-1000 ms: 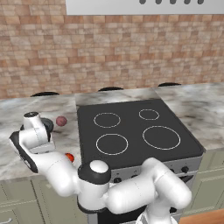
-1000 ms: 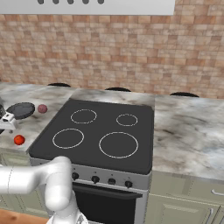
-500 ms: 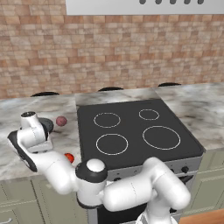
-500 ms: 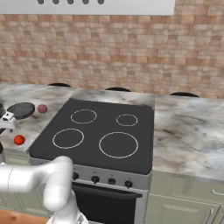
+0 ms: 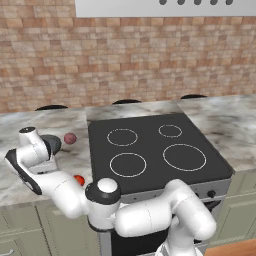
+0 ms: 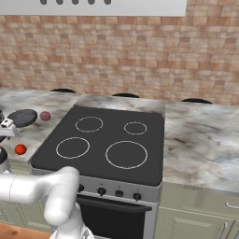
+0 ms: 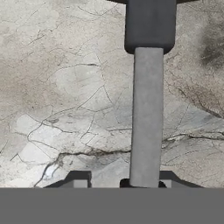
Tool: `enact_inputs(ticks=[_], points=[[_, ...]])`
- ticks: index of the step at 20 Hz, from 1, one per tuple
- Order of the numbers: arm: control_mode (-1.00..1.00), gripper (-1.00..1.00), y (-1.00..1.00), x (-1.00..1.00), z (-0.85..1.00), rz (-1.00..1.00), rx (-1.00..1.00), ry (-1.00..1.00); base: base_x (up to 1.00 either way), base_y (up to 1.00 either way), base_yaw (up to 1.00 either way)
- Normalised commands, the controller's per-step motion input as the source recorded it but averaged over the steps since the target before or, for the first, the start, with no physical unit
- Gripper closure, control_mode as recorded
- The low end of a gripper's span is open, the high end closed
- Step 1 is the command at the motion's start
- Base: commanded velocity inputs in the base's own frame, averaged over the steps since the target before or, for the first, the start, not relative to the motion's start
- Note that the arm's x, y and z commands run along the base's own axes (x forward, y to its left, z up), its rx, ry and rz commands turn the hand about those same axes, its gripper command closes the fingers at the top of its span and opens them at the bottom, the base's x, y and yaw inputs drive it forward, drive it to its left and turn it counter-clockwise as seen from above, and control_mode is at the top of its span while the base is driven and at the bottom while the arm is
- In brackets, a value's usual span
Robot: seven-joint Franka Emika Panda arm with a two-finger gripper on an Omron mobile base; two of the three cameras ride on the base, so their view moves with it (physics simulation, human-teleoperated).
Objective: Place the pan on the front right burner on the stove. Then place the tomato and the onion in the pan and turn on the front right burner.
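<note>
Jaws straddle the pan (image 7: pixel 148 113) handle, seen from the hand view.

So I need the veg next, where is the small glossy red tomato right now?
The small glossy red tomato lies on the marble counter left of the black glass stove, near the front edge, in front of the dull pinkish-purple onion.

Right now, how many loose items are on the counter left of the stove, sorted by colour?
Dark grey: 1, the pan
Red: 1, the tomato
Pinkish-purple: 1, the onion
Total: 3
</note>
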Motion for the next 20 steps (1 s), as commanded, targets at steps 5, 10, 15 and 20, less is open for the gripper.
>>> enact_inputs(ticks=[5, 10, 15, 20], points=[[-1.00, 1.00, -0.01, 0.00, -0.28, 0.00, 0.00, 0.00, 0.00, 0.00, 0.00], [-1.00, 1.00, -0.10, -0.01, -0.08, 0.00, 0.00, -0.09, 0.00, 0.00, 0.00], [-1.00, 1.00, 0.00, -0.04, 0.11, 0.00, 0.00, -0.21, 0.00, 0.00, 0.00], [-1.00, 1.00, 0.00, -0.05, 0.34, 0.00, 0.01, -0.24, 0.00, 0.00, 0.00]])
